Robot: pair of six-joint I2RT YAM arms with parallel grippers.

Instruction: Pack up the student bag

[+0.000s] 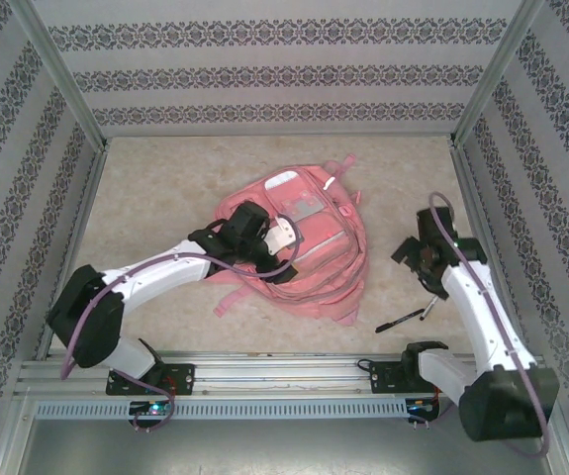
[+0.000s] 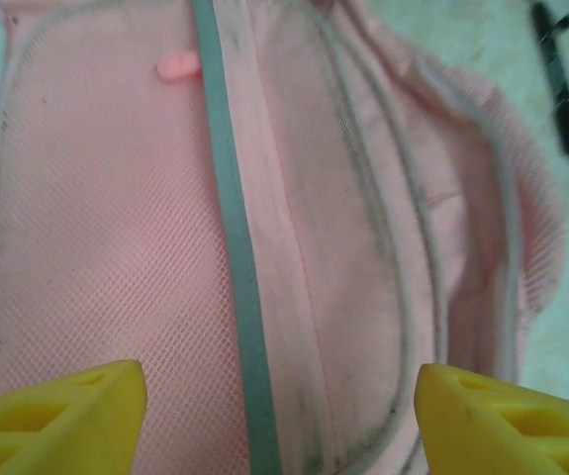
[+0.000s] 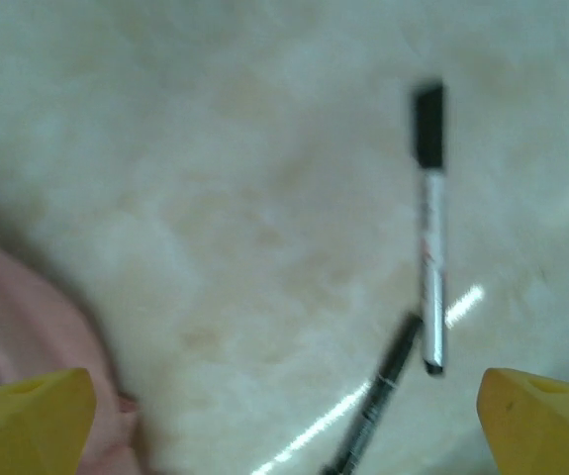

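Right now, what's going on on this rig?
The left end effector hovers open over the large soft pink fabric backpack, which lies mid-table, and grips nothing. The right end effector hangs open above the beige table to the backpack's right, over a white-barrelled marker with a black cap and a slim black pen. Both lie on the table, outside the backpack.

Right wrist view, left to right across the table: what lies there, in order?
student bag edge → black pen → white marker with a black cap
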